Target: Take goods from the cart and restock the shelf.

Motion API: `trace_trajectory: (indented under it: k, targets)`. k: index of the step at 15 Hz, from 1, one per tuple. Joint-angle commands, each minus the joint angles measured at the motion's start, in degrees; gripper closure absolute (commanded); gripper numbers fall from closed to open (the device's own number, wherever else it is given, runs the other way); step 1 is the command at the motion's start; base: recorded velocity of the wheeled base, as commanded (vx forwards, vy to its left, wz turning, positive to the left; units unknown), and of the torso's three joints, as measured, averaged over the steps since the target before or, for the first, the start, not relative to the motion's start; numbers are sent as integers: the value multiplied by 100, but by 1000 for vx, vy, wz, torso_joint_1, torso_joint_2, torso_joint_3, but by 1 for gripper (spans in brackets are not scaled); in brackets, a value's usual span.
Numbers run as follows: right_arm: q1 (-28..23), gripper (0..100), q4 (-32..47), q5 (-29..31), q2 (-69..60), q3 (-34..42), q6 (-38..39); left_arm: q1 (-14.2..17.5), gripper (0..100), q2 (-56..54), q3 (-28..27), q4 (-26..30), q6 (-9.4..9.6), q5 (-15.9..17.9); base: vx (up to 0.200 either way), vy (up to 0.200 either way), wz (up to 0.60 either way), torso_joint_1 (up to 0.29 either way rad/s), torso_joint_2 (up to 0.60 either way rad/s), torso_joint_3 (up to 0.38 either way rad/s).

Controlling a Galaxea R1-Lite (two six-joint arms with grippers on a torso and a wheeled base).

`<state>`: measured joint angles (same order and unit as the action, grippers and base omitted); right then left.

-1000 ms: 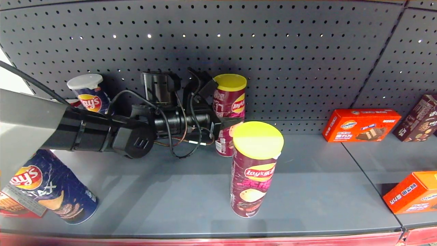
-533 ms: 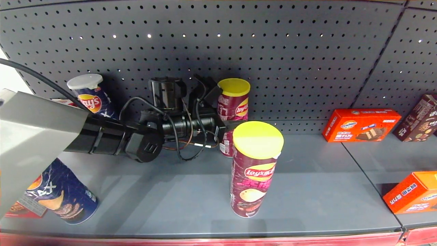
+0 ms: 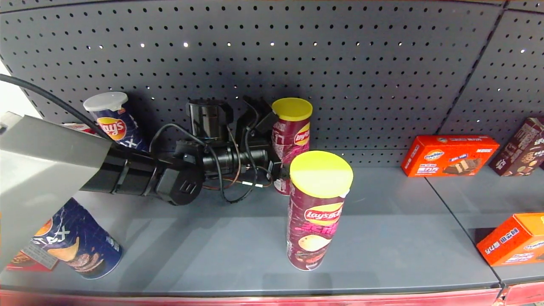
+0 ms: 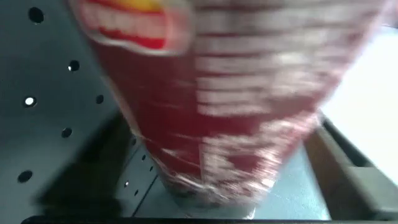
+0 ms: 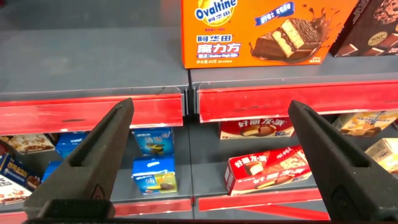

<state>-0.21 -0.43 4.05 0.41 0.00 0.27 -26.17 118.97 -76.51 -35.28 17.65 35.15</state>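
- Rear chip can (image 3: 291,127): maroon body, yellow lid.
- Front chip can (image 3: 316,212): maroon-magenta body, yellow lid.
- Rear blue can (image 3: 114,121): navy body, translucent white lid.
- Front blue can (image 3: 78,242): navy with pale marbled veining.
- Pegboard (image 3: 361,63): dark grey, regular grid of holes.
- Shelf (image 3: 403,238): grey deck, red front strip.
- Flat box (image 3: 448,155): orange; neighbouring box (image 3: 520,148): dark brown.
- Corner box (image 3: 510,240): orange.

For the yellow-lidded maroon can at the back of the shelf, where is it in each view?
Head view: rear maroon can at centre, near the pegboard, behind the front can.
Left wrist view: the can, blurred, close up, pegboard holes beside it.
Right wrist view: not in it.
Shared landmark: the pegboard.
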Motion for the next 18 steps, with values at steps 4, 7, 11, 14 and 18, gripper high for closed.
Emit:
trace_trajectory:
  k: [4,7,11,14,18]
  targets:
    - [3,0,-1,0,11,0,0,51,0,-656,936,-410,54,-113,0,0,0,0,0,0]
    - [3,0,-1,0,2,0,0,33,0,-796,1182,-418,54,-904,0,0,0,0,0,0]
    - [3,0,-1,0,11,0,0,16,0,-858,1314,-418,63,-1177,0,0,0,0,0,0]
    - [3,0,-1,0,2,0,0,25,0,-910,1419,-418,63,-1405,0,0,0,0,0,0]
    - [3,0,-1,0,11,0,0,77,0,-963,1507,-436,-16,-1862,0,0,0,0,0,0]
